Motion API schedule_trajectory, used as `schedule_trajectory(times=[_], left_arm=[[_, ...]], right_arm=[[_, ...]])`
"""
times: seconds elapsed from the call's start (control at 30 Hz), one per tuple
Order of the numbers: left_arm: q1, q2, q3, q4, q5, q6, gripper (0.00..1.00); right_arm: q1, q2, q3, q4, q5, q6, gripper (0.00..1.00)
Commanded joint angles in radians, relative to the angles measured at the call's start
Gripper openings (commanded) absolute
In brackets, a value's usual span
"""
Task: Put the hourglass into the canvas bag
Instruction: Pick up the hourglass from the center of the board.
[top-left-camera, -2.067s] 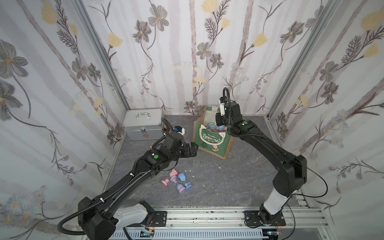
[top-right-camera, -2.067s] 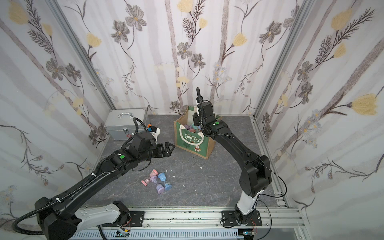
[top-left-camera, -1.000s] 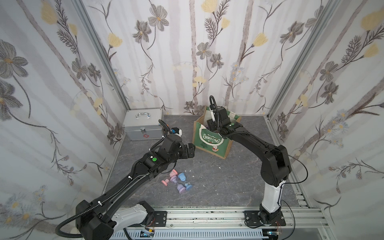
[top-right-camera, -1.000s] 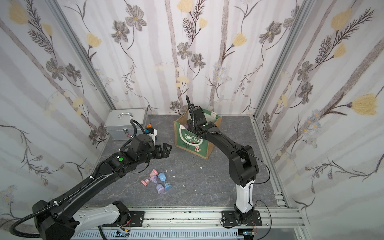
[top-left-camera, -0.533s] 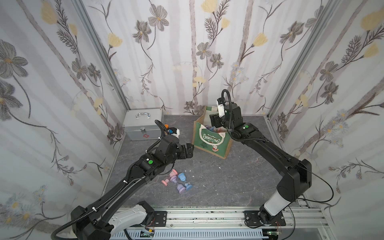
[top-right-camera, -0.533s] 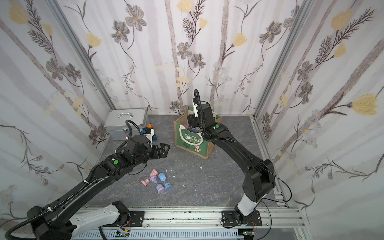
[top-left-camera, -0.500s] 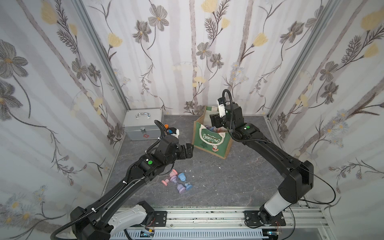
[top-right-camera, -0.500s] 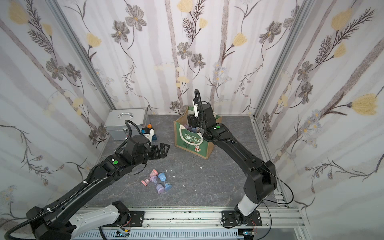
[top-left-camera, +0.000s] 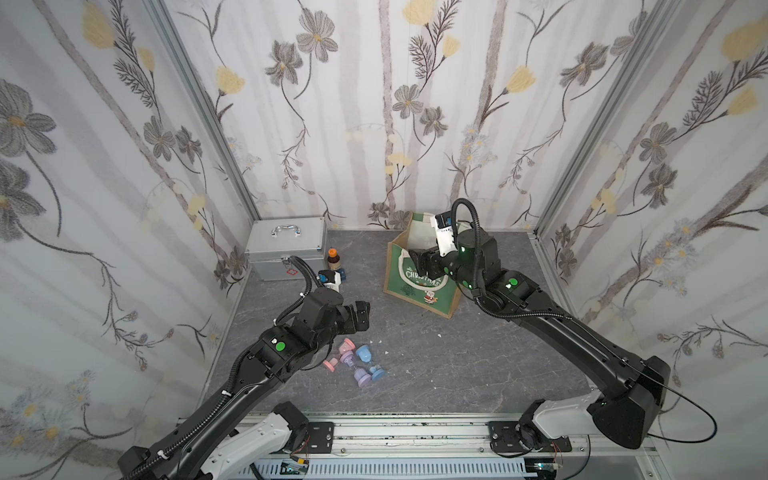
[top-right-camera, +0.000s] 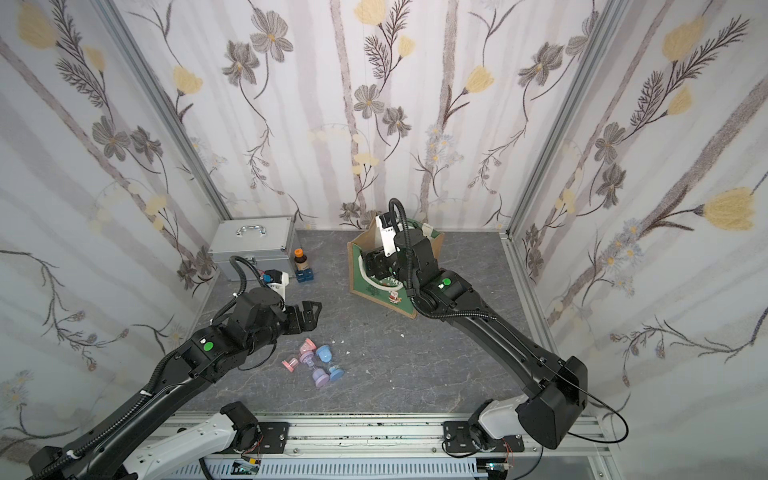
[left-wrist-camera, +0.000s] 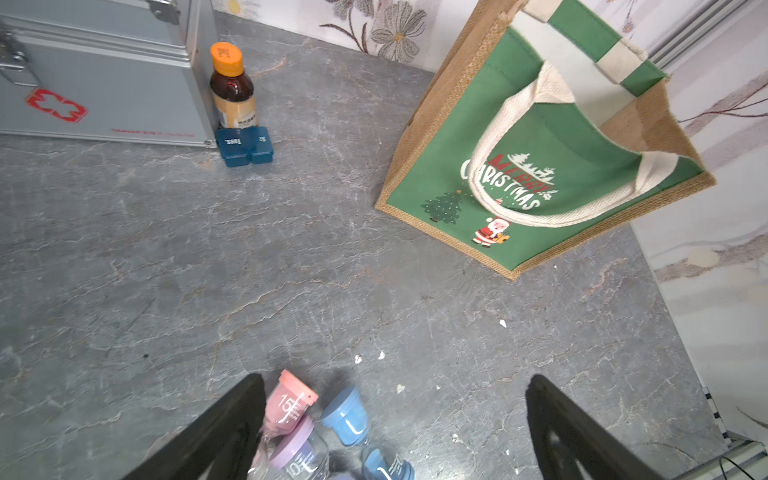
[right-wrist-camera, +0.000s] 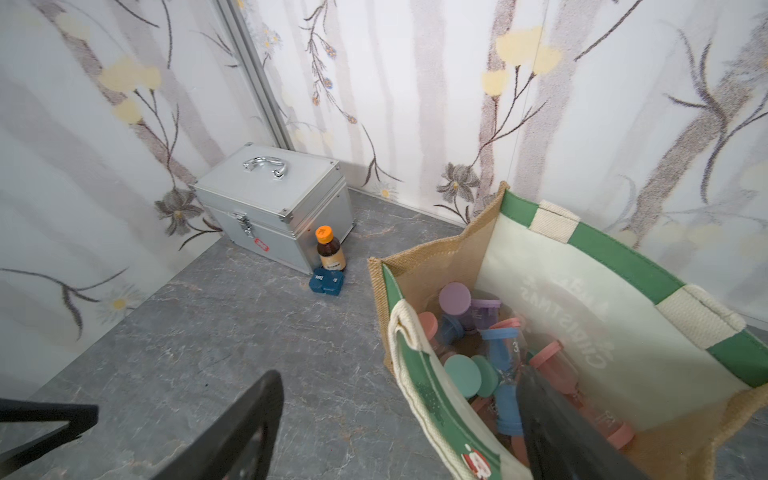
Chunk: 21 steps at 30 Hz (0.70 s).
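Three hourglasses lie in a cluster on the grey floor: a pink one, a blue one and a purple one. My left gripper hangs open just above and behind them, with nothing between its fingers. The canvas bag stands open at the back, with several hourglasses inside. My right gripper is open and empty at the bag's front rim, one finger inside the bag and the other outside.
A silver metal case stands in the back left corner. A brown bottle with an orange cap and a blue pill box stand beside it. Flowered walls close in on three sides.
The right gripper's jaws have spread wider over the bag, and its elbow has swung out to the right. The left gripper has sunk slightly toward the floor hourglasses.
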Motion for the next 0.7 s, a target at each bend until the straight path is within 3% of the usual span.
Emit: schedule_trajectory(times=[0.0, 0.3, 0.67], left_arm=[[0.001, -0.029, -0.014, -0.057, -0.053, -0.021, 1.0], [0.001, -0.085, -0.067, -0.124, -0.082, -0.077, 1.0], [0.001, -0.119, -0.115, -0.166, -0.056, -0.124, 1.0]], right_arm=[[0.064, -0.018, -0.061, 0.025, 0.022, 0.057, 0.84], [0.226, 0.011, -0.216, 0.089, 0.057, 0.151, 0.84], [0.385, 0.22, -0.275, 0.149, 0.009, 0.254, 0.8]])
